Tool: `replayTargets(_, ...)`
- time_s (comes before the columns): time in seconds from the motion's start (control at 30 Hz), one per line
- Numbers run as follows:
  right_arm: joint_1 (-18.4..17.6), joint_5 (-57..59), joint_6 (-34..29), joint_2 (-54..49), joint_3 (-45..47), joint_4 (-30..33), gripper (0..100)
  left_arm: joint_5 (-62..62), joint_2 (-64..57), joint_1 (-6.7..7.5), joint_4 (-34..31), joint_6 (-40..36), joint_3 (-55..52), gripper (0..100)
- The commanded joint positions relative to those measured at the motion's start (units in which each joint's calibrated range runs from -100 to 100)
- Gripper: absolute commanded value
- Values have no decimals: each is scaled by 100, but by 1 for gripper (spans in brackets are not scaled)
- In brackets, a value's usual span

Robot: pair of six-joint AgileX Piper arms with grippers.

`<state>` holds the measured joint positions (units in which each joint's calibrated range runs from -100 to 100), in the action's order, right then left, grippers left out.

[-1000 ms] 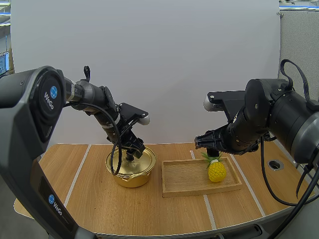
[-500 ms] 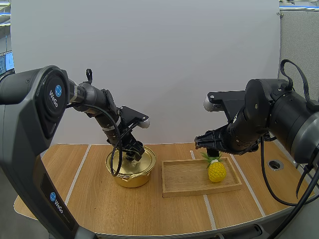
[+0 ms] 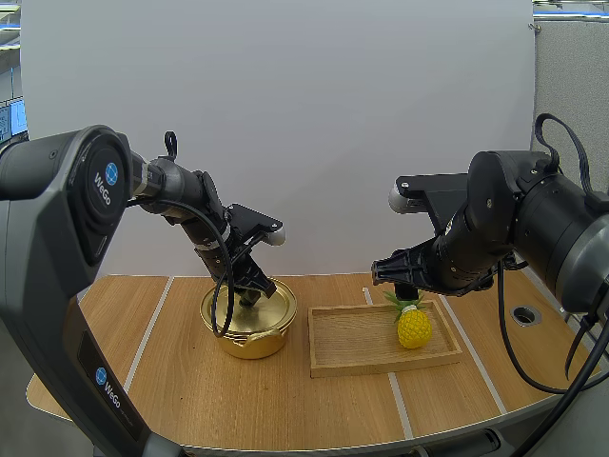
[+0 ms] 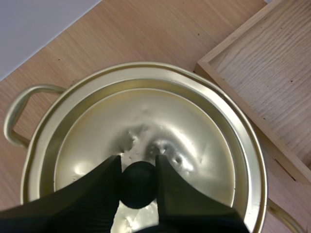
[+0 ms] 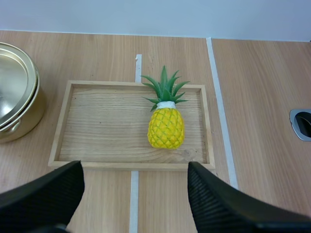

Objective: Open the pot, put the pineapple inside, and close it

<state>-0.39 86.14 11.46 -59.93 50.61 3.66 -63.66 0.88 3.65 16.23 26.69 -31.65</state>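
Observation:
A gold pot (image 3: 249, 331) stands on the table with its lid (image 4: 146, 121) on. My left gripper (image 3: 249, 293) reaches down onto the lid, and its two fingers press on both sides of the black knob (image 4: 138, 187). A yellow pineapple (image 3: 413, 326) with green leaves lies in the wooden tray (image 3: 352, 354) to the right of the pot. My right gripper (image 3: 392, 274) hovers above the tray's far edge near the pineapple (image 5: 166, 127), its fingers wide apart and holding nothing.
The tray (image 5: 107, 126) sits close beside the pot (image 5: 19, 97), with white tape lines running across the table. A round metal-rimmed hole (image 3: 525, 314) is set in the table at the far right. The pot's side handle (image 4: 14, 116) sticks out away from the tray.
My left gripper's fingers have come in from wide apart onto the lid's knob. The right arm and the pineapple have not moved.

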Motion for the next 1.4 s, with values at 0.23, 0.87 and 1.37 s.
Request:
replayTargets(0.23, 13, -24, 5, -29, -37, 47, 100, -140, -186, 26, -85, -86, 87, 0)
replayTargets(0.87, 13, -24, 5, -29, -37, 47, 100, 267, -2428, 26, -106, -86, 2501, 0)
replayTargets(1.37, 13, -24, 5, -29, -37, 47, 100, 6892, -2770, 26, -188, -86, 3654, 0)
